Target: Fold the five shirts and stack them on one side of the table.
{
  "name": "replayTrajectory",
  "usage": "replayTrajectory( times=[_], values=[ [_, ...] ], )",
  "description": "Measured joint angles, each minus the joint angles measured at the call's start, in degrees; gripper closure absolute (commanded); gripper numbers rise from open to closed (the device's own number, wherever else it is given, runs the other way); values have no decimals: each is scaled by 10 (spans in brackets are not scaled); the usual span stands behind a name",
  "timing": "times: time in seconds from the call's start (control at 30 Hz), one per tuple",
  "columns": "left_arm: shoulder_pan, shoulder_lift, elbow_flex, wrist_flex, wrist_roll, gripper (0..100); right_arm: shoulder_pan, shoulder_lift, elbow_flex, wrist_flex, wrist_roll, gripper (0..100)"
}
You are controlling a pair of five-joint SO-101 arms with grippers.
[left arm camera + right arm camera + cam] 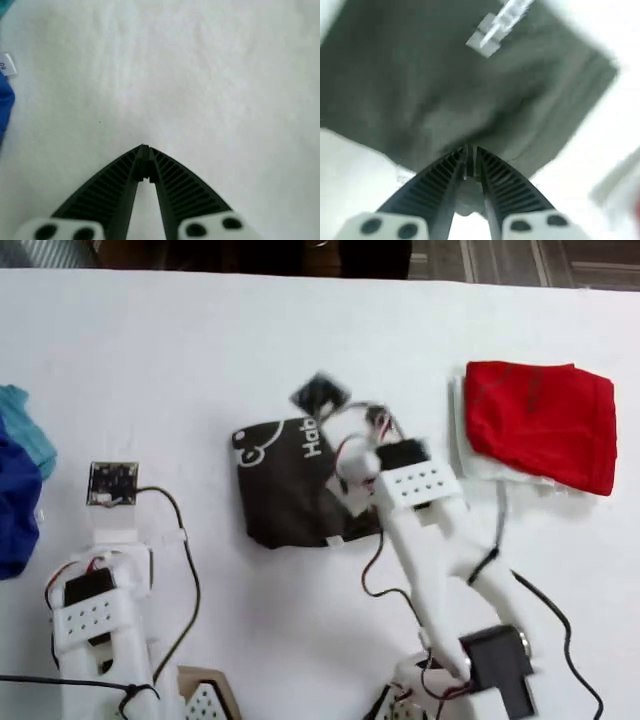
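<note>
A folded black shirt [285, 485] with white print lies at the table's middle. My right gripper [468, 152] is shut at that shirt's right edge, its tips held above the dark cloth [470, 90]. In the high view the right arm [420, 530] stretches from the front edge to the shirt. A folded red shirt [545, 425] rests on a white shirt [480, 468] at the right. A blue shirt [15, 505] and a teal shirt [25, 425] lie bunched at the left edge. My left gripper [144, 150] is shut over bare table, to the right of the blue shirt [4, 110].
The white table [200, 350] has open room at the back and between the two arms. Black cables [185, 540] trail from both arms near the front edge. A white label [492, 32] sticks out of the black shirt.
</note>
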Motion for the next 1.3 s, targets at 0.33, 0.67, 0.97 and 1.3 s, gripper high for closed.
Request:
replayTrajectory(
  times=[0.33,0.67,0.97,1.3],
  values=[
    [2,0,0,0,0,973,-52,73,-30,5,0,978],
    [1,0,0,0,0,973,-79,207,-30,-40,0,978],
    [2,0,0,0,0,973,-71,185,-148,18,0,978],
    [1,0,0,0,0,973,-120,241,-261,8,0,977]
  ],
)
